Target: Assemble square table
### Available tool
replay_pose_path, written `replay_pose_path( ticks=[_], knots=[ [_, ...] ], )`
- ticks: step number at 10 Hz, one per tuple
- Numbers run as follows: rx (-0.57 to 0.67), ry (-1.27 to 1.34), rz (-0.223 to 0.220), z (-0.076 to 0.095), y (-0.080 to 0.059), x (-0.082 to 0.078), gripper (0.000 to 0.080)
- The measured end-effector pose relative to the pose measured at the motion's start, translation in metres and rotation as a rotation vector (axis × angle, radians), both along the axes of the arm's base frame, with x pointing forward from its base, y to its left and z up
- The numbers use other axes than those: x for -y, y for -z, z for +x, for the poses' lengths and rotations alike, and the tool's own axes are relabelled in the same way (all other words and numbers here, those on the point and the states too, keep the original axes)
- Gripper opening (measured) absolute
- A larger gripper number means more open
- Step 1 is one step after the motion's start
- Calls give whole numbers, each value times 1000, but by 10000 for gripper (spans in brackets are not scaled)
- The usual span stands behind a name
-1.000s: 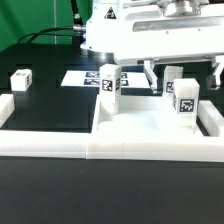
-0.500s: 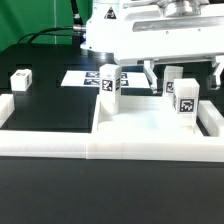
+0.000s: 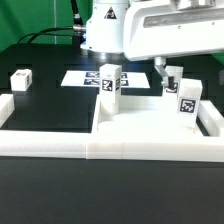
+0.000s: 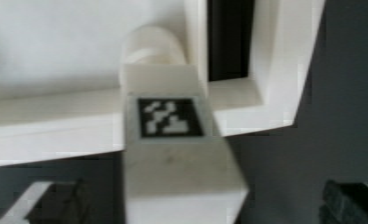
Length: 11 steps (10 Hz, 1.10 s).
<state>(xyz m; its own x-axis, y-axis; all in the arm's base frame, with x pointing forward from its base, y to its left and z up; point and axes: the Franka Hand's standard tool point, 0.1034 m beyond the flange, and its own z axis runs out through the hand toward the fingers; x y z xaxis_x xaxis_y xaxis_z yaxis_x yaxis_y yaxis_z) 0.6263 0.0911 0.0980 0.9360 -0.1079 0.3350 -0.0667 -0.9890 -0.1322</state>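
Item: square table, part-built. Slab (image 3: 150, 132) lies beneath the claw (image 4: 195, 198) and carries three upright legs.
- Front leg (image 3: 172, 79): seemingly the one between the spread fingers (image 4: 42, 202), untouched.
- Rear leg (image 3: 187, 104): just beside the claw.
- Third leg (image 3: 110, 86): further off.

Fourth leg (image 3: 20, 80) lies well apart, unfitted. Claw wide open, empty. It has shifted sideways and up since a second ago.
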Motion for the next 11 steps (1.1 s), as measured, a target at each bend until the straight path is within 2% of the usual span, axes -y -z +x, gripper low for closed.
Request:
replay_pose_path(
  ticks=[2, 5, 10, 11],
  knots=[
    [-108, 2, 38, -2, 1, 2, 649],
    [-304, 49, 106, -13, 4, -6, 649],
    [-310, 52, 106, -10, 5, -2, 649],
    [-387, 94, 82, -9, 0, 4, 649]
  ],
)
